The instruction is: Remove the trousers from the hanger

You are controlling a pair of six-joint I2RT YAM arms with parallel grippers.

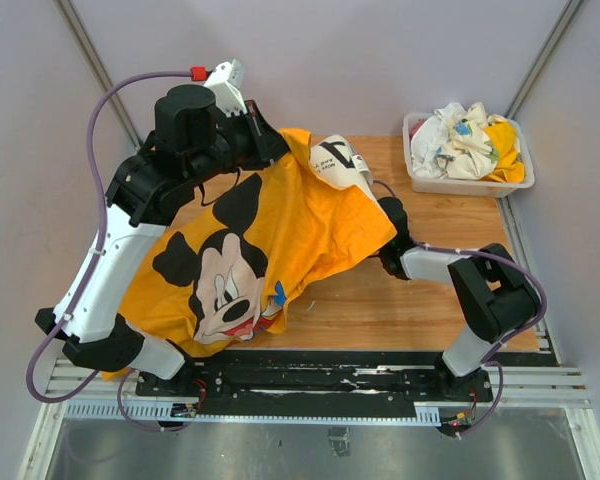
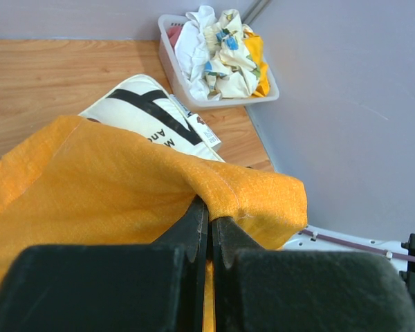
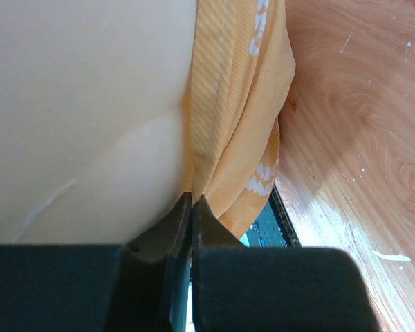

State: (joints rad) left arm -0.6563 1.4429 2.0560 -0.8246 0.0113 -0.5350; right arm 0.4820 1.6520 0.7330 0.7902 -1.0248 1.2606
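The orange trousers [image 1: 280, 230] with a large cartoon mouse print are draped over both arms above the wooden table. A cream panel with black stripes [image 1: 338, 160] and a label lies at their far end. My left gripper [image 2: 209, 218] is shut on a fold of the orange cloth [image 2: 111, 173], held high near the back centre [image 1: 276, 145]. My right gripper [image 3: 192, 200] is shut on an orange hem with white lettering [image 3: 242, 104], beside cream cloth [image 3: 90, 104]. In the top view its fingers are hidden under the trousers. The hanger is hidden.
A clear plastic bin [image 1: 467, 184] of crumpled clothes stands at the table's back right corner, and its rim [image 2: 214, 104] also shows from the left wrist. Bare wood [image 1: 430, 310] shows in front of the right arm [image 1: 425, 262]. Grey walls close in on three sides.
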